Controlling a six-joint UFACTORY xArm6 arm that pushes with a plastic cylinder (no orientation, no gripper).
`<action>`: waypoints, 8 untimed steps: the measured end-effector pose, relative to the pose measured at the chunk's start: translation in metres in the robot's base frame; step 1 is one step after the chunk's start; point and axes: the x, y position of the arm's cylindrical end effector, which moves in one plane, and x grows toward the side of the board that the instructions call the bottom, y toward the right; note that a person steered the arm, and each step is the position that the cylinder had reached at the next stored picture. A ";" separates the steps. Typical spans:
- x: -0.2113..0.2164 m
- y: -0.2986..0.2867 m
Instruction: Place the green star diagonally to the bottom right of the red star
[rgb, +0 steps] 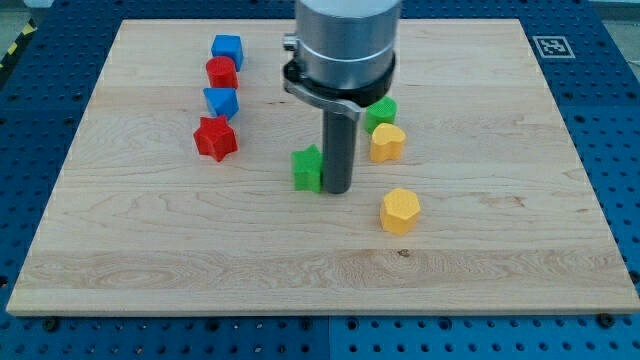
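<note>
The green star (307, 167) lies near the middle of the wooden board (150, 250). The red star (215, 138) lies to its upper left, at the bottom of a column of blocks. My tip (337, 189) stands right beside the green star, on its right side, touching or nearly touching it. The arm's grey body hides the board above the rod.
Above the red star stand a blue block (221, 101), a red block (221, 72) and a blue cube (227, 48). To the right of the rod lie a green block (380, 111), a yellow block (387, 142) and a yellow hexagon (400, 211).
</note>
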 end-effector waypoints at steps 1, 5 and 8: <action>0.001 0.011; -0.029 -0.008; -0.029 -0.036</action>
